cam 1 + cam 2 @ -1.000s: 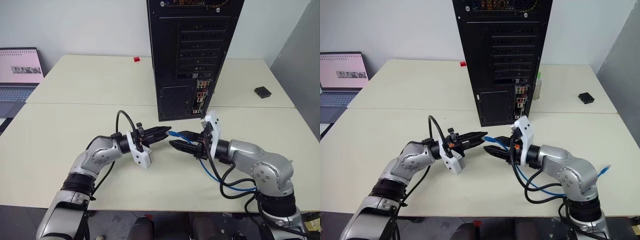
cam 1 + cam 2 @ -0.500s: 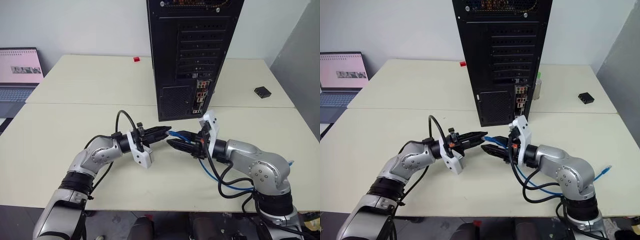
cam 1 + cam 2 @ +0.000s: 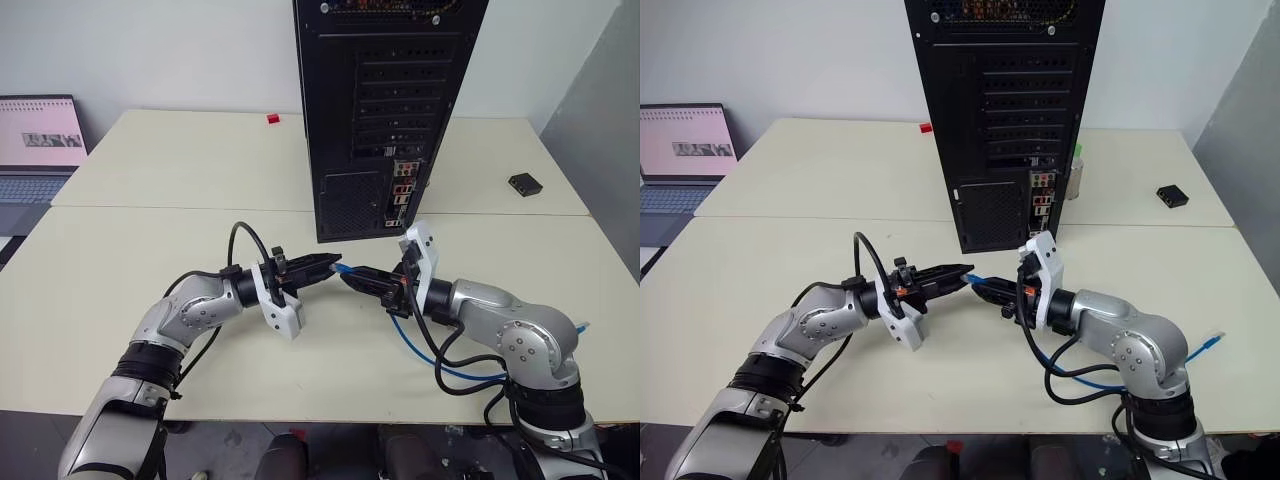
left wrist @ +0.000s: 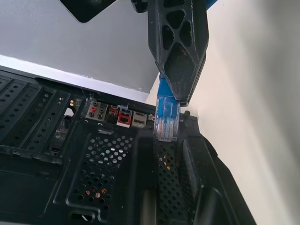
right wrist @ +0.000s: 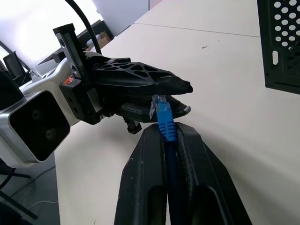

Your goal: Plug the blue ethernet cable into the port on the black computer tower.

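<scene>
Blue ethernet cable point(image 5: 165, 123): its plug end is held above the bench point(image 3: 120, 260), in front of the black computer tower point(image 3: 385, 110), clamped between the narrowed fingers of the right gripper point(image 3: 352, 277). The cord trails back along the right arm, loops on the bench near its front edge, and ends at a second plug point(image 3: 1210, 342) lying toward the right edge. The clear plug tip juts past the right fingertips and meets the tips of the left gripper point(image 3: 328, 262), whose fingers are closed on the plug. The tower stands upright at mid-bench, rear face toward the grippers, its port point(image 4: 123, 117) among coloured connectors low on that face. A laptop point(image 3: 38, 145) sits at the far left, a small black box point(image 3: 524, 183) toward the far right.
</scene>
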